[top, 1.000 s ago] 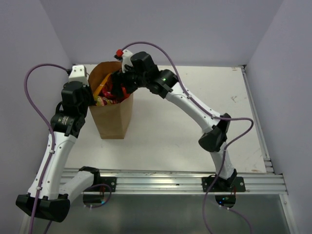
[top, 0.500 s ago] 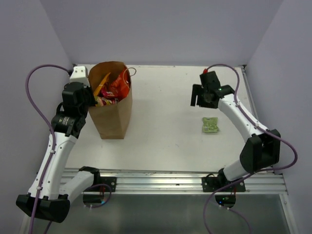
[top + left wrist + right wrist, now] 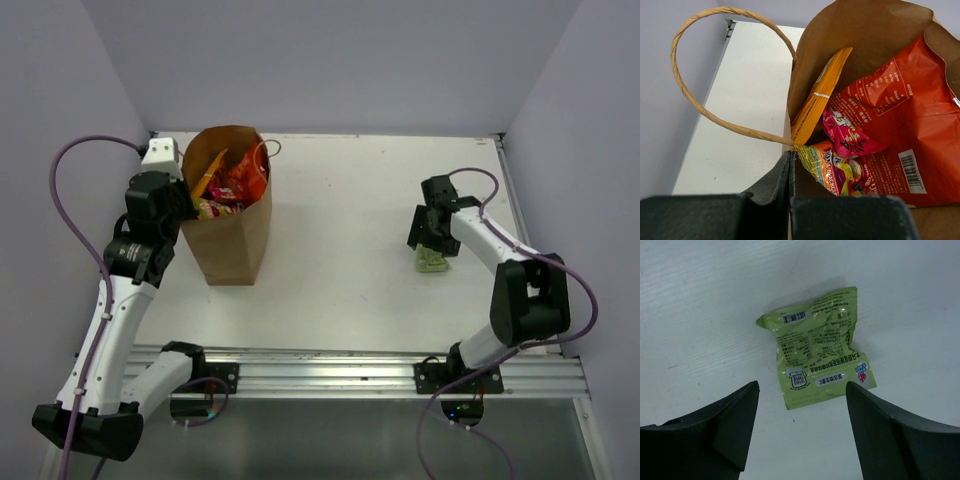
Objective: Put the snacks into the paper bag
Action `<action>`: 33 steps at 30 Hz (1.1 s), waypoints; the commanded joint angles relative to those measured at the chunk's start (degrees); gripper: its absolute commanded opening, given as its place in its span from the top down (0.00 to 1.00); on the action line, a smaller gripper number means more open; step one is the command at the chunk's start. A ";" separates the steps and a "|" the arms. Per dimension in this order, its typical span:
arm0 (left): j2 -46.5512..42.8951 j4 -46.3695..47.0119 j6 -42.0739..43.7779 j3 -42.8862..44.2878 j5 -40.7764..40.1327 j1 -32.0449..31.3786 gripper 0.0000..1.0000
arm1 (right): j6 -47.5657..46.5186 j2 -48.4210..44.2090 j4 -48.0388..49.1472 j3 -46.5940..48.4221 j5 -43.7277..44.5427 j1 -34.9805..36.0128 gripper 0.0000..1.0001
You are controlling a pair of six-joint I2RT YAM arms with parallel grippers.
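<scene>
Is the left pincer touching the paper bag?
Touching. The left wrist view shows the left pincer shut on the rim of the paper bag.

White matte rectangular surface [image 3: 340,250], faint scuffs. Pale lilac walls [image 3: 330,60] on three sides. Ribbed aluminium rail [image 3: 330,368] along near edge. Light even, soft shadows.

Right pincer [image 3: 430,243] left paper bag [image 3: 232,235], now spread above green packet [image 3: 820,354].
</scene>
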 commanded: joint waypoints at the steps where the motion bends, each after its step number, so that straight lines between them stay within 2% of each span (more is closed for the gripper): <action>1: -0.58 1.43 0.13 -0.51 0.61 -0.30 1.00 | -0.43 2.54 3.86 0.62 0.41 -1.93 0.26; 10: -0.58 0.99 0.75 0.63 -0.62 -0.48 1.00 | -1.14 8.17 5.61 -0.78 -0.64 -3.68 0.30; 11: -0.58 0.99 0.75 0.63 -0.71 -0.48 1.00 | -1.14 8.52 5.70 -1.13 -0.82 -3.86 0.33; 14: -0.58 0.99 0.75 0.63 -0.89 -0.48 1.00 | -1.49 9.93 6.23 -2.54 -1.60 -4.74 0.54; 16: -0.50 1.08 0.84 0.63 -0.89 -0.48 1.00 | -1.49 11.24 6.93 -3.16 -3.01 -5.35 0.60; 17: -0.58 1.00 0.92 0.63 -0.98 -0.48 1.00 | -1.58 11.60 7.28 -3.68 -3.71 -5.96 0.68; 21: -0.67 0.99 1.10 0.64 -1.33 -0.48 1.00 | -2.28 12.83 8.16 -3.95 -4.95 -6.32 0.86; 26: -0.76 1.26 1.01 0.37 -1.24 -0.48 1.00 | -4.30 14.58 9.48 -4.39 -6.27 -6.50 1.00; 33: -1.11 1.26 1.19 0.11 -1.33 -0.48 1.00 | -6.41 14.15 12.30 -5.80 -10.92 -6.59 1.00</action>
